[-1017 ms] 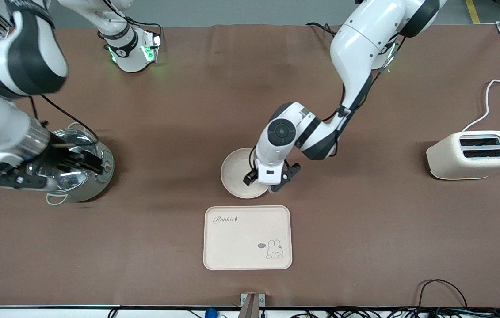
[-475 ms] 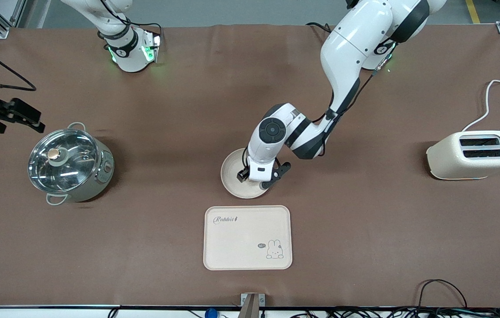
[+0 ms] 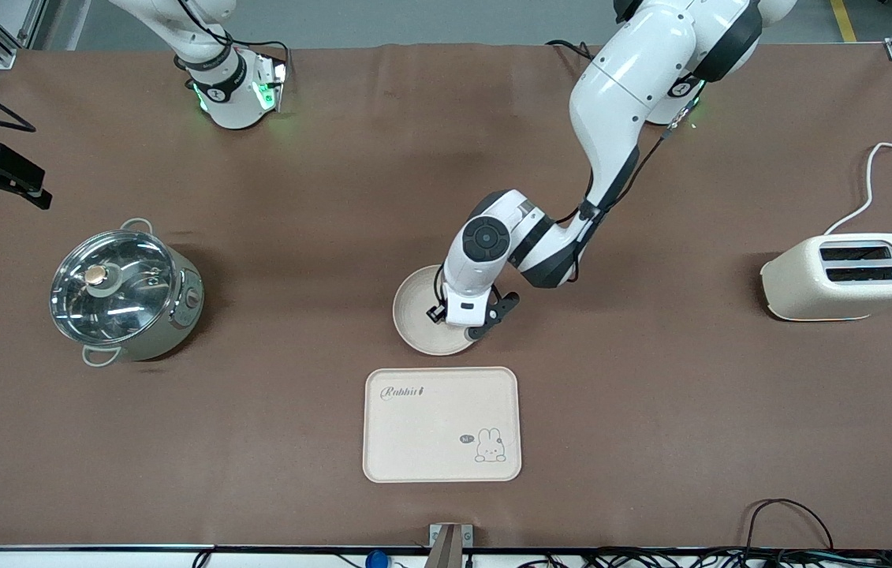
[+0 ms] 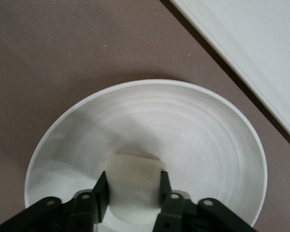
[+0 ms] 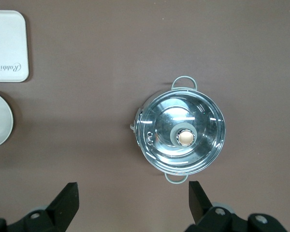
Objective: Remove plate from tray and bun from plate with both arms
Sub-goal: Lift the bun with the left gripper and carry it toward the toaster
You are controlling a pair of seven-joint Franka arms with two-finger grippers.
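On the brown table, the left gripper (image 4: 133, 193) clasps the bun (image 4: 134, 186) in the plate (image 4: 208, 135).

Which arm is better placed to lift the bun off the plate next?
Left. The left gripper already straddles the bun in the plate. The right gripper, open, hangs near the pot.

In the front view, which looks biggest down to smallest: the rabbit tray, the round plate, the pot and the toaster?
1. tray
2. toaster and pot, too alike to rank
3. plate, partly hidden by the left gripper
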